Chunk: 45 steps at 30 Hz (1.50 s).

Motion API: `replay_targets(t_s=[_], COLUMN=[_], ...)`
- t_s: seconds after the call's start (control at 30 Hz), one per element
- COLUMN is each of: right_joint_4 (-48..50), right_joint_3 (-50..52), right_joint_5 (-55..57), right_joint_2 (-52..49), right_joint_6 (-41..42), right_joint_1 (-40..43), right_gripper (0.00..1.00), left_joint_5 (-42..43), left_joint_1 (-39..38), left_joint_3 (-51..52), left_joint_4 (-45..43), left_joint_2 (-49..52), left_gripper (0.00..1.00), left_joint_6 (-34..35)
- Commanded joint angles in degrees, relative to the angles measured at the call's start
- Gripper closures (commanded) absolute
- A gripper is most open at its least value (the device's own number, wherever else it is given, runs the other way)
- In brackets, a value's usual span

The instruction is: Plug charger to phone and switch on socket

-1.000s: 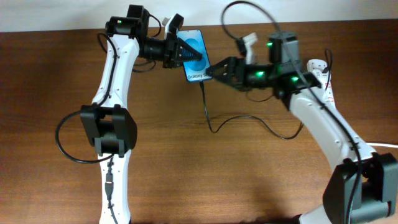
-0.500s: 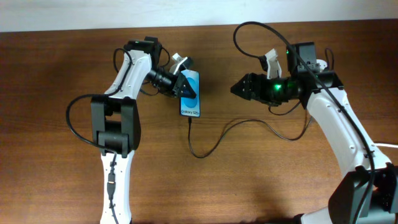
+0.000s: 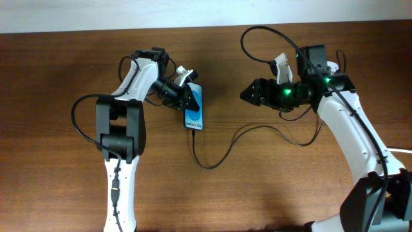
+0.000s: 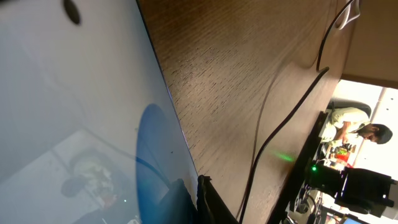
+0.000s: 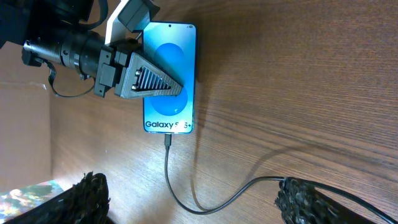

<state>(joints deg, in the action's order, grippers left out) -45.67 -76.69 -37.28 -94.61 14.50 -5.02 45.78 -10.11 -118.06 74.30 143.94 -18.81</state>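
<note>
The phone (image 3: 195, 111), screen lit blue, lies lengthwise left of the table's centre. My left gripper (image 3: 187, 98) is shut on its left long side, one finger across the screen (image 5: 149, 81). In the left wrist view the screen (image 4: 74, 112) fills the left side, with the gripper (image 4: 199, 202) at its edge. The charger connector (image 5: 168, 142) sits in the phone's near edge. Its thin black cable (image 3: 222, 154) loops across the table toward the right. My right gripper (image 3: 248, 94) is open and empty, to the right of the phone, and its view (image 5: 196, 202) looks onto the phone. The socket (image 3: 333, 66) is mostly hidden behind the right arm.
A thick white cord (image 3: 399, 151) shows at the right edge. The robots' thicker black cables arch over both arms. The charger cable (image 4: 273, 137) runs over the wood beside the phone. The table's far edge meets a pale wall.
My left gripper has carried the phone down toward the table, the cable trailing after it. My right gripper has drawn back to the right, away from the phone's connector end.
</note>
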Motion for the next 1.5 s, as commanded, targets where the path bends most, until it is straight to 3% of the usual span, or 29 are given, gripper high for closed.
replay_targets(t_s=[0.0,0.13,0.3,0.33,0.37,0.6,1.0,1.07,1.13,1.33,1.47], right_joint_4=[0.0,0.0,-0.7,-0.7,-0.7,-0.7,-0.9,-0.7,-1.6,-12.5,-21.6], right_joint_3=[-0.1,-0.1,-0.1,-0.1,-0.1,-0.1,-0.1,-0.1,-1.7,-10.9,-11.0], right_joint_5=[0.5,0.5,0.5,0.5,0.5,0.5,0.5,0.5,0.5,7.6,8.4], right_joint_2=[1.1,1.1,1.1,1.1,1.1,1.1,1.1,1.1,1.5,7.6,15.2], right_joint_6=[-0.9,-1.2,-1.2,-1.2,-1.2,-1.2,-2.1,-2.1,-2.1,-3.4,-3.7], right_joint_1=[-0.3,-0.3,-0.3,-0.3,-0.3,-0.3,-0.3,-0.2,0.0,5.6,17.8], right_gripper=[0.11,0.08,0.07,0.07,0.07,0.05,0.04,0.11,0.12,0.11,0.14], left_joint_5=[0.9,0.8,0.6,-0.8,-2.5,-18.6,-17.8,-18.5,-18.6,-18.6,-18.6], left_joint_1=[0.0,0.0,0.0,0.0,0.0,0.0,0.2,0.3,1.6,4.9,5.0], left_joint_3=[0.2,0.2,0.2,0.2,0.2,0.2,-1.8,-4.1,-13.7,-46.0,-57.4], left_joint_4=[0.2,0.3,0.5,0.5,0.7,-0.5,-0.6,-0.3,3.4,19.9,22.4], left_joint_2=[-0.3,-0.3,-0.3,-0.3,-0.3,-0.3,-0.3,-0.3,-0.3,-0.3,-1.7], left_gripper=[0.89,0.66,0.45,0.33,0.28,0.20,0.10,0.09,0.00,0.00,0.00], left_joint_6=[0.1,0.1,0.1,0.2,0.2,7.9,10.6,10.6,10.7,10.6,10.6])
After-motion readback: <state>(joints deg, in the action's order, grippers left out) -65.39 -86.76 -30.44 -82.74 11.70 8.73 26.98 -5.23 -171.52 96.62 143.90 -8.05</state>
